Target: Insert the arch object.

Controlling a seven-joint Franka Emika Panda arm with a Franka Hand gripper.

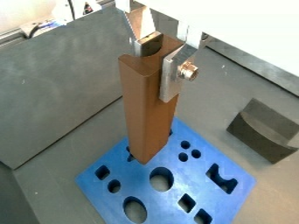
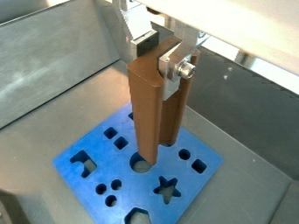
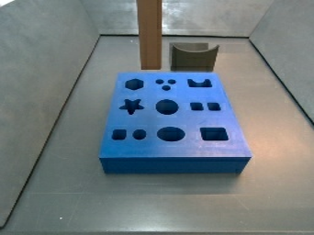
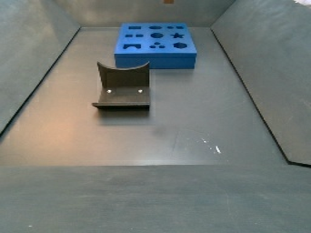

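Observation:
The arch object, a tall slim brown post, hangs upright in my gripper, which is shut on its top end. A silver finger presses its side. Both wrist views show this; the post and gripper stand over the blue board. The post's lower end is over the board, close to a round hole; it does not touch the board. In a side view the post hangs in the air above the board; the gripper is cut off there.
The blue board has several shaped holes. A squat dark grey block with a scooped top stands on the floor beyond the board, also in a wrist view and a side view. Grey walls ring the floor.

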